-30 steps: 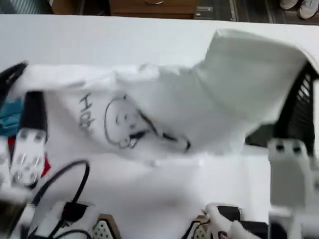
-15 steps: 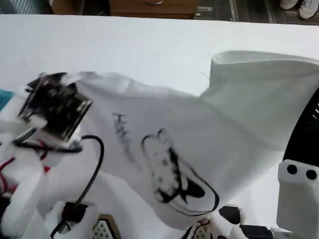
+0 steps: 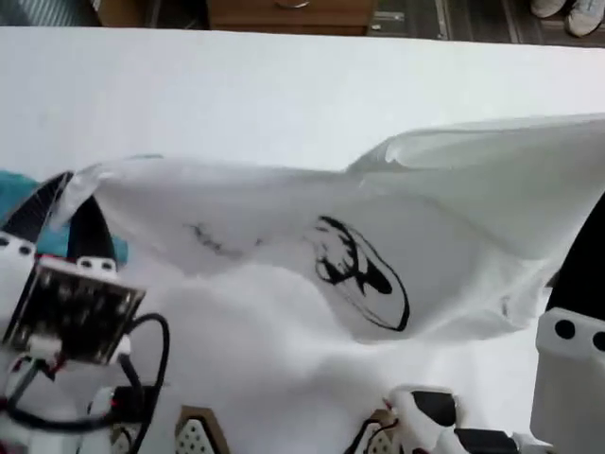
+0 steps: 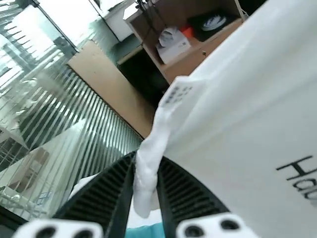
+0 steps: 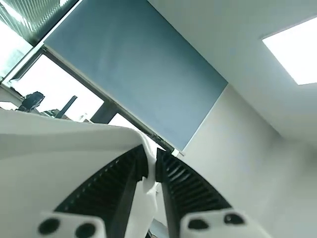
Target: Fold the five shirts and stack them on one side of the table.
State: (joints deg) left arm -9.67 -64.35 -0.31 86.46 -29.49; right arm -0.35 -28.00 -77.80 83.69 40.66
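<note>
A white shirt (image 3: 284, 227) with a black drawing (image 3: 364, 274) hangs stretched above the table between my two grippers. At the left of the high view my left gripper (image 3: 62, 213) is shut on one corner of the shirt. In the left wrist view that gripper (image 4: 146, 166) pinches a bunched fold of the white shirt (image 4: 247, 99) between its black fingers (image 4: 111, 191). At the right edge my right gripper (image 3: 584, 255) is shut on the shirt's other end. In the right wrist view that gripper (image 5: 151, 156) has the cloth (image 5: 59, 148) clamped between its ribbed fingers.
A teal shirt (image 3: 19, 184) lies at the table's left edge, partly under the left arm. Black cables (image 3: 151, 359) and the arm bases (image 3: 198, 435) crowd the front edge. The white table (image 3: 236, 85) stretches to the back, with wooden furniture (image 3: 284, 11) beyond.
The shirt has been swung and pulled out wider between the two grippers, and its drawing has shifted to the right. The left arm rose, then drew back toward the front left.
</note>
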